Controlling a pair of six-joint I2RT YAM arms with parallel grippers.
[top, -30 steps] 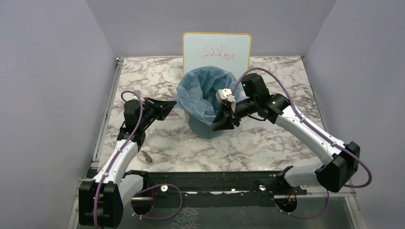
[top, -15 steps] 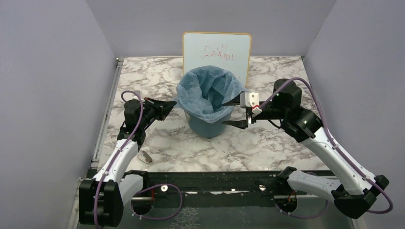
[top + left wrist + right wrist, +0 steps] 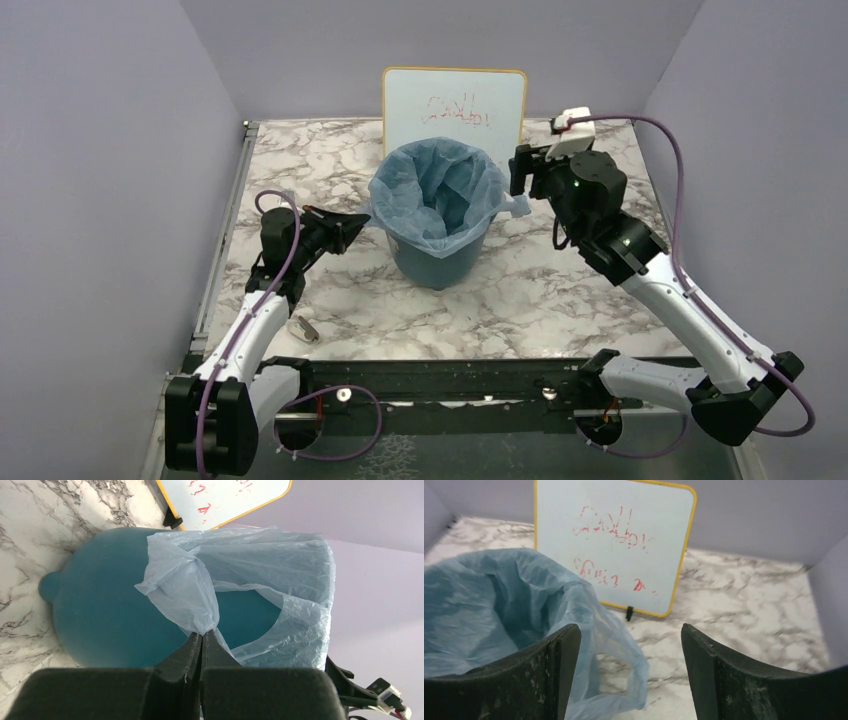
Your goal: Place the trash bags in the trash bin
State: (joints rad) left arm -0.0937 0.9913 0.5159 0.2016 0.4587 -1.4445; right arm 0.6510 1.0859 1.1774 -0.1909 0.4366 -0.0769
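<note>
Presently, the round teal-blue plastic trash bin (image 3: pixel 437 258) stands on the grey-veined marble bench (image 3: pixel 560 290), just in front of the yellow-framed whiteboard with red scribbles (image 3: pixel 454 108). The thin, crinkly, translucent light-blue trash bag (image 3: pixel 437 195) lines the bin, its edge folded out over the rim. The left pincer (image 3: pixel 201 641), at the bin's left side, is clamped together on a gathered fold of the bag against the bin's outer wall. The right pincer (image 3: pixel 630 645) is raised at the bin's right, fingers apart, gripping nothing; a bag handle (image 3: pixel 621 680) hangs beneath it.
</note>
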